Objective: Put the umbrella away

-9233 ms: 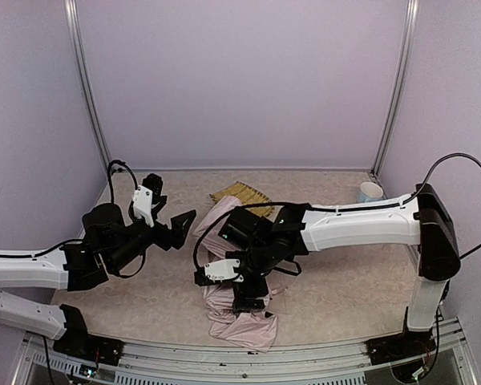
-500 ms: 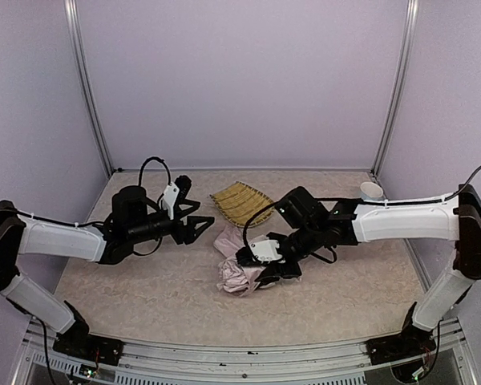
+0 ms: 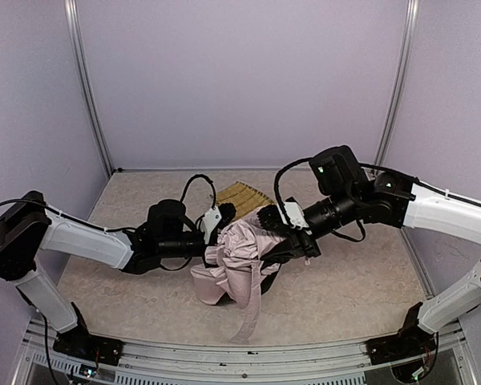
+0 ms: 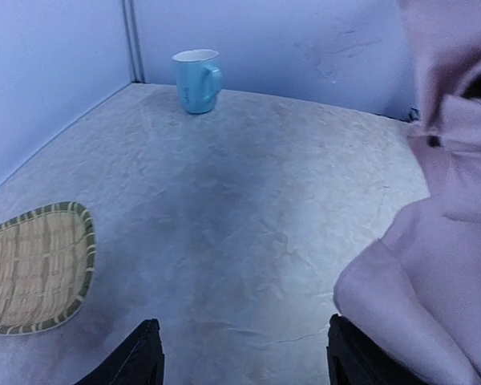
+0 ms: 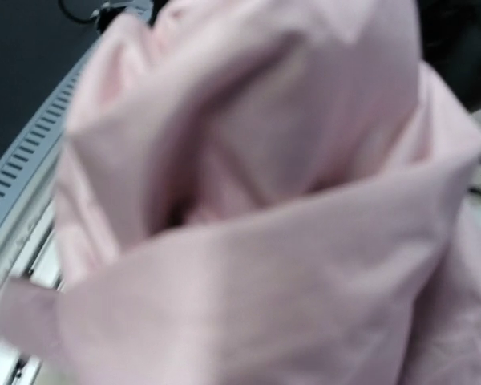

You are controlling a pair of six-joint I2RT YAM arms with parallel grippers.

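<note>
A long strip of pale pink fabric dangles toward 6 o'clock, nearly reaching the front edge of the mottled beige worktop (image 3: 128, 297). It hangs from the pale pink folding umbrella (image 3: 234, 265), a loose, crumpled bundle in the middle of the worktop, between the two arms. The bundle's long axis slants from about 1 o'clock, where it is held, down to about 7 o'clock, its lower end pointing at the near left. The shaft and handle are hidden in the folds.

The right hand (image 3: 276, 241) reaches in from 3 o'clock and grips the umbrella's upper end. Its fingertips are buried in the cloth, and its own camera sees mostly pink fabric.

The left hand (image 4: 244, 357) comes from 9 o'clock and sits just beside the bundle. Its fingers are spread wide with only bare worktop between them, the fabric at its right finger.

Beyond the umbrella, at 12 o'clock, a flat woven bamboo tray (image 3: 239, 195) lies on the worktop. A light blue mug (image 4: 197, 80) stands upright at the back wall.
</note>
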